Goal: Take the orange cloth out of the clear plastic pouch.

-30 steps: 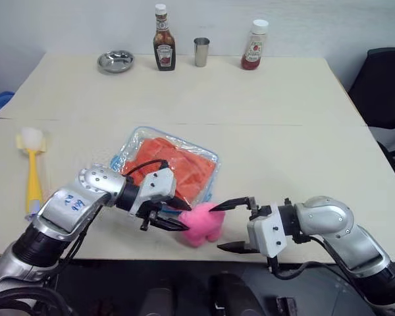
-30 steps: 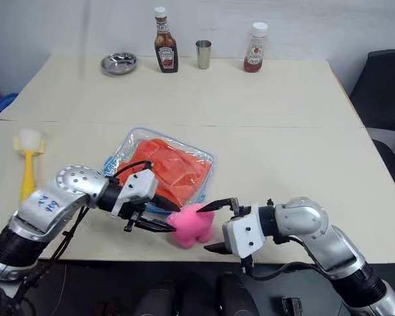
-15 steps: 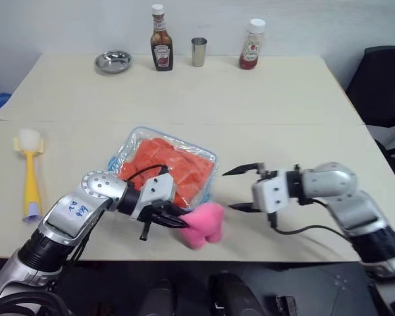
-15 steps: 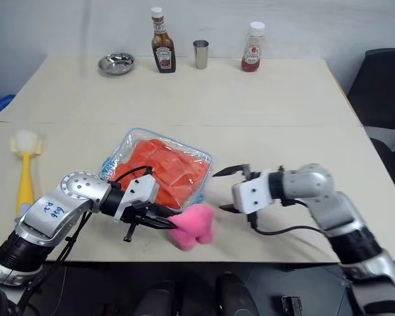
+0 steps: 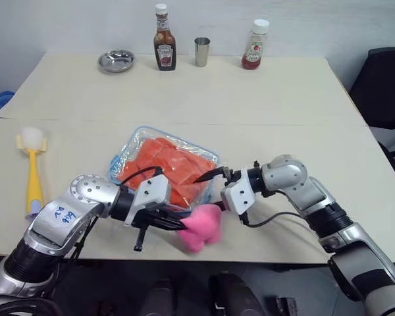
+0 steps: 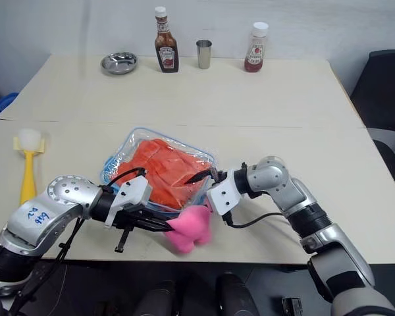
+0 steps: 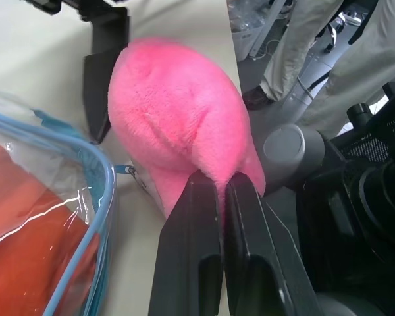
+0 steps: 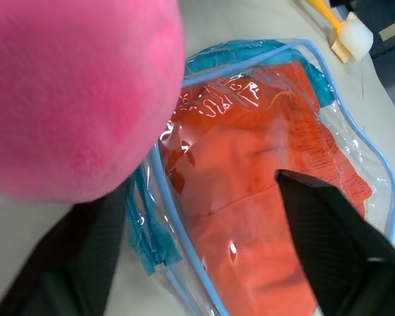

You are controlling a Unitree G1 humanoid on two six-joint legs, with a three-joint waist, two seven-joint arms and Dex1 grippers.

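Observation:
The clear plastic pouch (image 5: 128, 148) with blue edging lies flat on the table's near half, and the orange cloth (image 5: 166, 168) is folded inside it. A fluffy pink pom-pom (image 5: 203, 227) sits at the pouch's near corner, by the table's front edge. My left gripper (image 5: 180, 224) is shut on the pom-pom's (image 7: 178, 125) edge. My right gripper (image 5: 209, 191) is open and straddles that corner of the pouch (image 8: 316, 59). One of its fingers (image 8: 329, 224) lies over the cloth (image 8: 250, 171); the other finger (image 8: 59, 270) is beside the pouch under the pom-pom (image 8: 72, 85).
A yellow brush (image 5: 31, 178) lies at the left. Along the far edge stand a steel bowl (image 5: 116, 60), a brown sauce bottle (image 5: 163, 38), a metal cup (image 5: 202, 51) and a ketchup bottle (image 5: 255, 45). A black chair (image 5: 385, 85) is at the right.
My right gripper swung from the table's front edge in to the pouch's near corner, and its fingers narrowed. My left gripper closed on the pom-pom.

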